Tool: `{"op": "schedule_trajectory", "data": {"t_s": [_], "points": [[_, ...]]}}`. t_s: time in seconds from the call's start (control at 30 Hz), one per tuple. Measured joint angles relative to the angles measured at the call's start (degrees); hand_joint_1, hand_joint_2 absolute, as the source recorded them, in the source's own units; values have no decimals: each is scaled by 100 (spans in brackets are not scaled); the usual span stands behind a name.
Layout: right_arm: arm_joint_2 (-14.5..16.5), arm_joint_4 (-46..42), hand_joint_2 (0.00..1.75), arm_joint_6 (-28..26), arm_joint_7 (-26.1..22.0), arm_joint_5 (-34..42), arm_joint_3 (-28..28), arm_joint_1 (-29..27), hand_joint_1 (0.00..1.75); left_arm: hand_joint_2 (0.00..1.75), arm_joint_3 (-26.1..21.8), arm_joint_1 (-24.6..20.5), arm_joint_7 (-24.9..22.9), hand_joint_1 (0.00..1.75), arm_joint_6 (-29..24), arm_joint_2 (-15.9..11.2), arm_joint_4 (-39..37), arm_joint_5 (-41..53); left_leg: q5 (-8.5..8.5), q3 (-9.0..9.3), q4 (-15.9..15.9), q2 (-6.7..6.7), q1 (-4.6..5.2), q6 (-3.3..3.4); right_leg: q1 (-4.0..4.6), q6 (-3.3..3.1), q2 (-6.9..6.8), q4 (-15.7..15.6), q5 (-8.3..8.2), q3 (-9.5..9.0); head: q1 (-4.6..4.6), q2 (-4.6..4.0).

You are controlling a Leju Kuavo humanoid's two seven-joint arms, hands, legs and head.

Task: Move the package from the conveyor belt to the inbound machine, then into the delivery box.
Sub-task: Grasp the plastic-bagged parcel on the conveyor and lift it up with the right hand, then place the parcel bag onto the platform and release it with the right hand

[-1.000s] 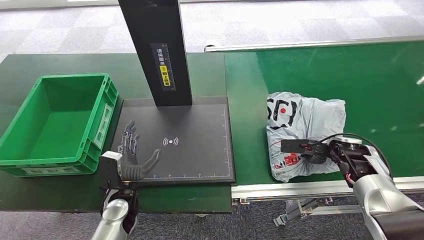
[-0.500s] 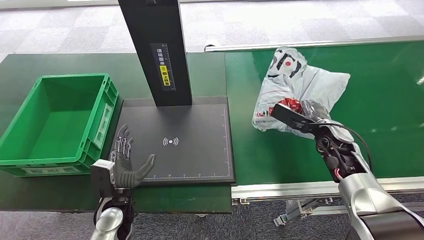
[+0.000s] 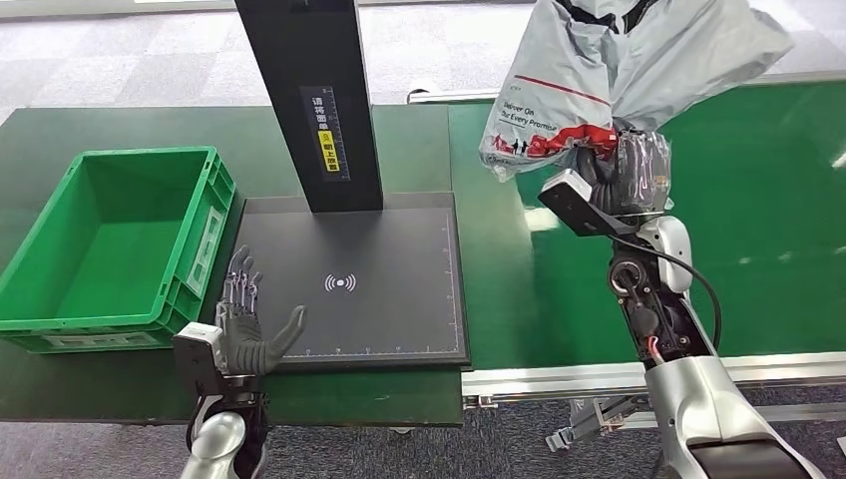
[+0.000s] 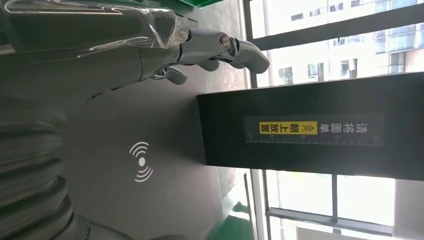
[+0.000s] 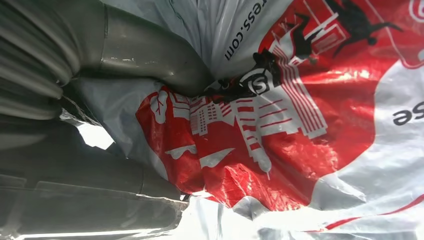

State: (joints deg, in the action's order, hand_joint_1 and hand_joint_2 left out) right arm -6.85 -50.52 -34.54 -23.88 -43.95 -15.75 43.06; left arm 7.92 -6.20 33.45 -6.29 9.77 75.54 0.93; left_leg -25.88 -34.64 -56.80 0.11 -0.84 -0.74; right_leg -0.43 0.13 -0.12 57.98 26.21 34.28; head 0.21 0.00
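the left hand (image 3: 244, 329) sits nearest, at the near left corner of the black inbound machine (image 3: 399, 299). its fingers are spread wide and it holds nothing. it rests over the pad's edge, just beside the green delivery box (image 3: 110, 249), which is open at the top.

a bit further out, the right hand (image 3: 619, 175) is up in the air over the green conveyor belt (image 3: 758, 200). it grips the package (image 3: 599, 70) — a soft grey bag with red print. in the right wrist view the fingers (image 5: 150, 55) press into the crinkled plastic of the bag, so the grip looks firm. the bag hangs clear of the belt, up near the top of the head view, and its loose end flops about.

the step in hand looks like carrying the bag across to the black pad. to do it well, the robot should hold the bag tight and swing it over slowly toward the white wave mark (image 3: 340, 283). the tall black post (image 3: 309, 100) stands at the back of the pad, so the bag should come in low and in front of it — not bump it. the bag should be laid flat in the middle of the pad. the left hand may need to slide out of the way first, since the floppy bag could land on it.
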Motion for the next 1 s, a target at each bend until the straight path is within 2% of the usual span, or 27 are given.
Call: {"op": "schedule_trajectory", "data": {"t_s": [0.17, 0.3, 0.47, 0.73, 0.83, 1.0], "points": [[157, -414, 175, 138, -407, -84, -260, -127, 175, 175, -1, -21, 32, 0, -24, -4, -33, -23, 0, 0, 1, 8, 0, 0, 1, 0, 3, 0, 0, 0, 1, 0], [360, -470, 175, 424, -608, -453, -862, -147, 175, 175, -1, -84, 82, 0, -64, -3, -59, -26, 0, 3, 2, 14, -2, -1, 2, -1, 7, 0, 0, 0, 0, -1], [553, -462, 175, 468, -658, -515, -1448, -164, 175, 175, -1, -116, 114, 0, -81, -3, -91, -32, 1, 2, 2, 11, -4, -2, 4, -1, 5, 0, 2, 0, 0, -1], [583, -444, 175, 507, -687, -457, -1728, -160, 175, 175, -5, -127, 123, 0, -120, -6, -111, -32, -1, 0, 1, 6, -1, -1, 1, -1, 5, -1, 1, -1, 1, 0], [637, -373, 175, 883, -850, -515, -1928, -100, 175, 175, -10, -127, 137, 0, -170, -6, -111, -32, -1, 0, 3, 15, -3, -2, 4, -1, 10, 0, 1, -1, 0, 0], [1004, 157, 175, 2185, -1014, -211, -2682, 153, 175, 175, -19, -153, 134, 0, -185, 12, -112, -24, 0, 4, 3, 20, -14, -6, 13, -5, 13, 1, 3, 2, 1, 0]]}}
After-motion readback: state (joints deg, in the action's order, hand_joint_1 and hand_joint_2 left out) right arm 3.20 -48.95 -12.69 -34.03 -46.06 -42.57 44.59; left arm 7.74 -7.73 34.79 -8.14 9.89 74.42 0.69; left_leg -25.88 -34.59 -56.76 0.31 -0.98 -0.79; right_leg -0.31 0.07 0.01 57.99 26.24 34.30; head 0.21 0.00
